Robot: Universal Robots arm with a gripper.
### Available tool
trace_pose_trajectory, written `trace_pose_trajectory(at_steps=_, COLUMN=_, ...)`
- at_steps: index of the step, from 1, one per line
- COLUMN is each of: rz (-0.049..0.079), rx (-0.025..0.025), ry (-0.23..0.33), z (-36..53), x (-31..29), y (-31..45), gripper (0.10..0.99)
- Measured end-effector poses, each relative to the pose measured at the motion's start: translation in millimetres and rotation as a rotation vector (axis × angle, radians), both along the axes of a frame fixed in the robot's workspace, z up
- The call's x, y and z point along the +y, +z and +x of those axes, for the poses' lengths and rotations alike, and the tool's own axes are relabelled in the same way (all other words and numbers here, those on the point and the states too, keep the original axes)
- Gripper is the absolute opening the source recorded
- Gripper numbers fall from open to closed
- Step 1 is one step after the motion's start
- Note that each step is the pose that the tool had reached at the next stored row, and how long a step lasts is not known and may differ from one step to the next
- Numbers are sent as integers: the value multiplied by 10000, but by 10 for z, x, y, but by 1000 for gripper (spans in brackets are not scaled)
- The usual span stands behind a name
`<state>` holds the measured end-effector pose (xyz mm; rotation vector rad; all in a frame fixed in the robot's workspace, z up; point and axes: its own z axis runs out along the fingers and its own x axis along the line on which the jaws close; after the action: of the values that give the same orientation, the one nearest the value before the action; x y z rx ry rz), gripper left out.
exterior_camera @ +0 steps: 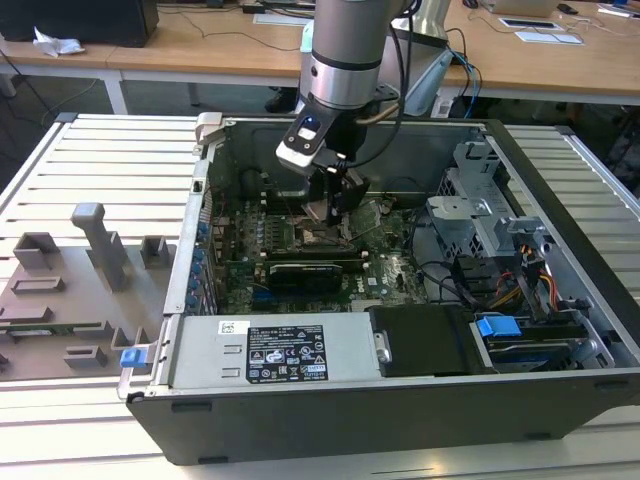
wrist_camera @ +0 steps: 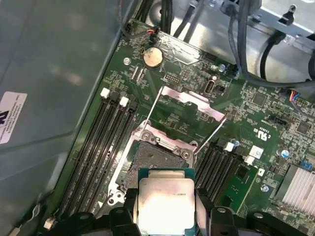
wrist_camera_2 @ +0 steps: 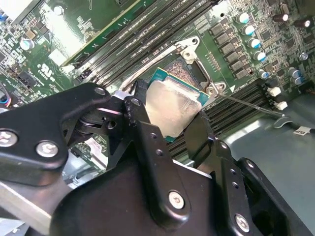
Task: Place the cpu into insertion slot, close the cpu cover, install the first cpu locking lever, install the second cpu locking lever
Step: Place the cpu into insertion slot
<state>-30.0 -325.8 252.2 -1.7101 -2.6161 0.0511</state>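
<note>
The fingers (wrist_camera: 166,212) are closed on two opposite edges of the cpu (wrist_camera: 165,204), which hangs just above the board (wrist_camera: 256,108), metal top up, not yet seated. The slot (wrist_camera: 157,157) lies open right beside it, partly under its far edge as the first wrist view shows it. The cover (wrist_camera: 192,101) is swung back on the far side of the slot, and both levers (wrist_camera: 153,105) stand raised, so nothing blocks the way down.

To my eye this step wants patience: bring the chip square to the slot's rim, keep it flat, and let it settle straight down with no sliding or pressing. I can't tell whether it is level.

The arm (exterior_camera: 345,50) reaches nearly straight down into the open case (exterior_camera: 560,140) on the desk (exterior_camera: 100,150), wrist vertical, over the middle of the board.
</note>
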Motion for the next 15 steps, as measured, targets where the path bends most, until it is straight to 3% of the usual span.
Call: trace_pose_trajectory(at_steps=15, rz=-23, rx=0, ry=-1323, z=0, x=0, y=0, gripper=545)
